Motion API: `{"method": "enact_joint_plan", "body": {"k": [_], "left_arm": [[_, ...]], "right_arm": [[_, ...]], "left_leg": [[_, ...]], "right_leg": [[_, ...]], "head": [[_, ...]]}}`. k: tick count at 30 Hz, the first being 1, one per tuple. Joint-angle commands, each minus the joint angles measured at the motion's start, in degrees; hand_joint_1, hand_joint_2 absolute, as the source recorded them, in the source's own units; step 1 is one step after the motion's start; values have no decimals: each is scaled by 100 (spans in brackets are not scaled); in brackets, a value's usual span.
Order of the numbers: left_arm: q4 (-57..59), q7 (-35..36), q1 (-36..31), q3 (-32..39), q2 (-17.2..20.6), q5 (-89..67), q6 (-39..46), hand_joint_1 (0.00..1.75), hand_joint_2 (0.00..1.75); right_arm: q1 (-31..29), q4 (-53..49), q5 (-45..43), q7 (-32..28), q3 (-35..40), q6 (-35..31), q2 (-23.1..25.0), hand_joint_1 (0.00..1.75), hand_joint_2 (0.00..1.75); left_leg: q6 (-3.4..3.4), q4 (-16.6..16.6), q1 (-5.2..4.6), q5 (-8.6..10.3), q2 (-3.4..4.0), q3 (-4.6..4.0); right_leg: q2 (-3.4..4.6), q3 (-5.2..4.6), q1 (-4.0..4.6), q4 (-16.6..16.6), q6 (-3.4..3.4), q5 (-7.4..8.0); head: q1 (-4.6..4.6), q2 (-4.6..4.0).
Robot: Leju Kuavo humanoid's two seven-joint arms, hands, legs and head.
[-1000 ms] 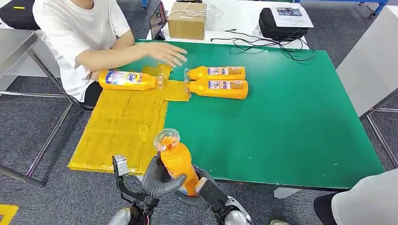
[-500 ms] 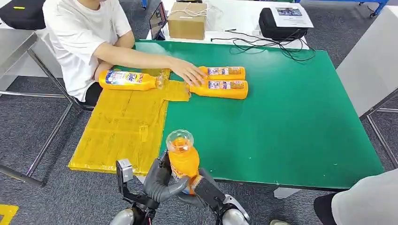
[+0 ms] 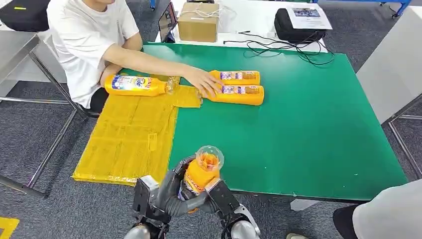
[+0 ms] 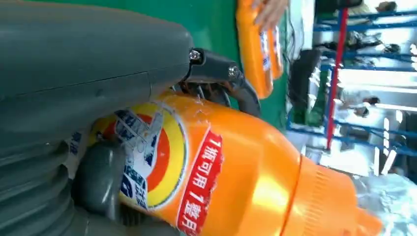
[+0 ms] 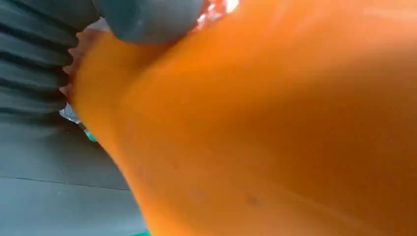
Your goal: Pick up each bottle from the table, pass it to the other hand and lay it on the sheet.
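Observation:
An orange bottle (image 3: pixel 201 174) with a clear cap stands upright just off the near table edge, held between both hands. My left hand (image 3: pixel 171 195) wraps its fingers around the body, and my right hand (image 3: pixel 222 197) holds it from the other side. In the left wrist view the labelled bottle (image 4: pixel 221 177) lies against my left hand (image 4: pixel 74 98). In the right wrist view its orange body (image 5: pixel 270 123) sits under the thumb of my right hand (image 5: pixel 147 14). The yellow sheet (image 3: pixel 127 139) covers the table's left part, with one bottle (image 3: pixel 134 84) lying at its far end. Two more bottles (image 3: pixel 238 76) (image 3: pixel 238 94) lie on the green table (image 3: pixel 298 129).
A person in a white shirt (image 3: pixel 84 35) sits at the far left, with a hand (image 3: pixel 204 82) on the two lying bottles. A cardboard box (image 3: pixel 198 21), a black bag (image 3: pixel 297 25) and cables (image 3: pixel 278 47) are at the back. A grey panel (image 3: pixel 393 64) stands at the right.
The held bottle has moved slightly right, and my right hand has risen. The person's hand has reached onto the two lying bottles and nudged them.

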Motion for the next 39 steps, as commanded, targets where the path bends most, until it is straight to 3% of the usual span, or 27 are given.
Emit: {"method": "enact_joint_plan", "body": {"k": [1,12,20,29,36,39], "left_arm": [[333,162,-100,165,76,307,125,175,175],[-37,142,-246,916,10,191,467,175,175],[-172,-94,-370,1517,11,-646,1180,175,175],[75,-137,-709,1899,-76,-987,1441,175,175],[289,-117,-826,2006,-155,-916,1497,175,175],[604,-332,-1016,1977,-159,-1389,1996,175,175]], "right_arm": [[-67,-267,63,-191,-31,-310,25,0,0],[-16,-418,-48,-376,-163,-705,135,0,0],[48,-488,-61,-535,-223,-938,164,0,0],[63,-559,4,-630,-439,-1337,181,0,0],[57,-502,-236,-562,-600,-1283,237,0,0],[38,-474,-287,-559,-649,-1221,228,0,0]], "left_leg": [[-11,-3,6,-9,2,22],[-14,1,10,-10,4,23],[-10,-3,7,-4,12,13],[-5,-3,8,7,-8,8],[-12,0,13,-3,-9,24],[-7,-5,8,5,-12,15]], "right_leg": [[15,18,5,-2,-11,-7],[20,19,9,1,-15,-7],[21,7,7,0,-10,-1],[-3,5,6,0,-8,-2],[4,22,12,0,-15,-8],[-6,13,8,-3,-10,-3]], "head": [[0,0],[2,0],[4,0],[0,0],[-2,0],[-2,0]]}}
